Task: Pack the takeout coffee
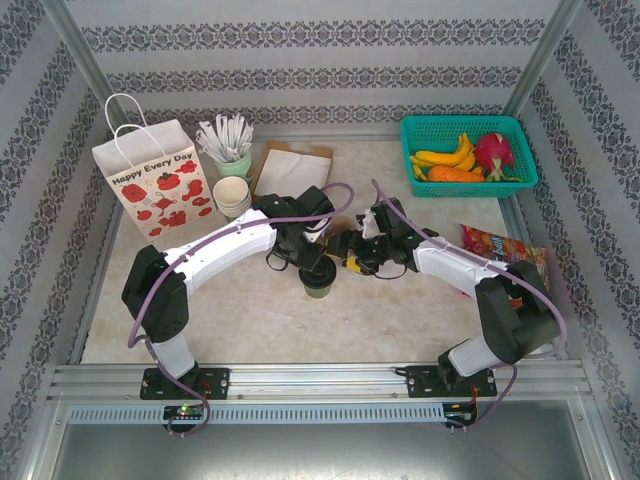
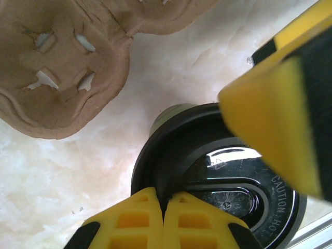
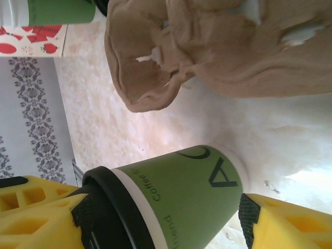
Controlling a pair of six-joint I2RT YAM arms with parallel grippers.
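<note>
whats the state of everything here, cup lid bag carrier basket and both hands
coffee cup: upright, lid on
left hand: shut, at the lid's rim
right hand: open, beside the cup
cup carrier: visible pockets empty
paper bag: standing upright
teal basket: holding fruit

Black lid (image 2: 218,181) cut off at bottom edge.

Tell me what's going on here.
Both arms meet at one takeout coffee cup standing mid-table. The left gripper is shut, down on the rim of the black lid. The right gripper has both its fingers on one side of the cup; whether they press on it is unclear. A brown pulp cup carrier lies just beside it. The white paper bag stands at the back left, apart from the cup.
</note>
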